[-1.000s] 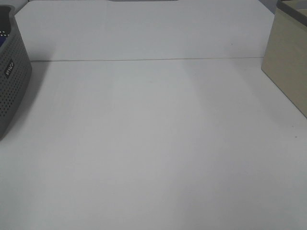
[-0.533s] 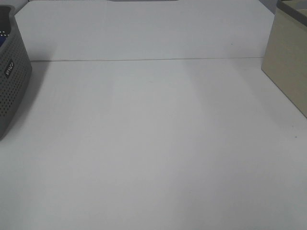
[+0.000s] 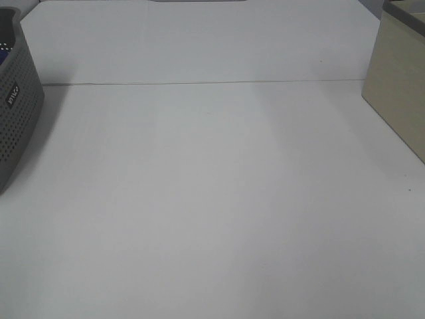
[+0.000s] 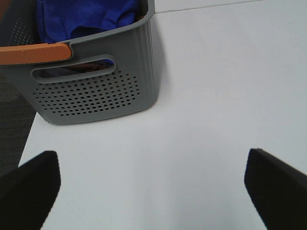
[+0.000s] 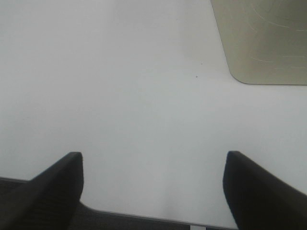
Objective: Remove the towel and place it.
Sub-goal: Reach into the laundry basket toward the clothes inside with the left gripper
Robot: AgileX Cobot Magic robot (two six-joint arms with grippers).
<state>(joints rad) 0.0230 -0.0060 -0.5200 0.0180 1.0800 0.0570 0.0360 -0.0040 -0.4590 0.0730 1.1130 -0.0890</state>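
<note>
The deep blue towel (image 4: 84, 17) lies bunched inside the grey perforated basket (image 4: 96, 91), which has an orange handle (image 4: 36, 52). In the exterior high view only a corner of the basket (image 3: 16, 106) shows at the far left, with a sliver of blue at its rim. My left gripper (image 4: 151, 187) is open and empty, hovering over the white table a short way in front of the basket. My right gripper (image 5: 153, 187) is open and empty near the table's front edge. Neither gripper shows in the exterior high view.
A beige box (image 3: 398, 86) stands at the far right of the white table (image 3: 212, 199); its base also shows in the right wrist view (image 5: 264, 38). A seam line (image 3: 199, 84) crosses the table at the back. The table's edge (image 5: 144, 215) lies just under the right gripper.
</note>
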